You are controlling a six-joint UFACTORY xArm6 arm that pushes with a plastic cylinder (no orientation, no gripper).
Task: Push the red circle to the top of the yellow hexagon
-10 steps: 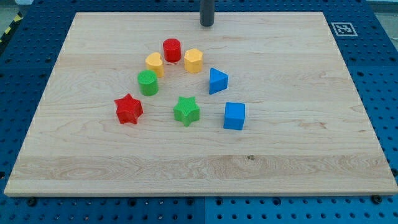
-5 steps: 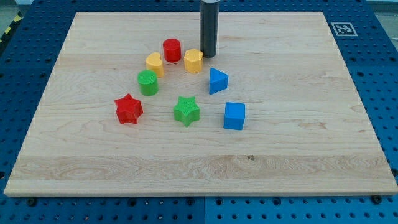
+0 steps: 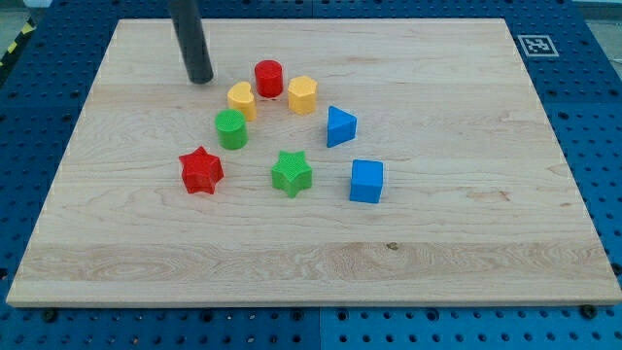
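Observation:
The red circle [image 3: 269, 78] stands on the wooden board, just left of and slightly above the yellow hexagon [image 3: 302, 94]. They are close, with a thin gap between them. My tip [image 3: 199, 78] rests on the board to the left of the red circle, about one block width from the other yellow block [image 3: 242, 100] and apart from every block.
A green circle [image 3: 231, 128], a red star [image 3: 201, 170], a green star [image 3: 292, 173], a blue triangle [image 3: 340, 126] and a blue cube [image 3: 366, 181] lie below the pair. A printed marker [image 3: 537, 45] sits at the board's top right corner.
My tip moved from the view's top centre down beside the yellow hexagon's right, then swung across to the left of the red circle. The blocks have barely shifted.

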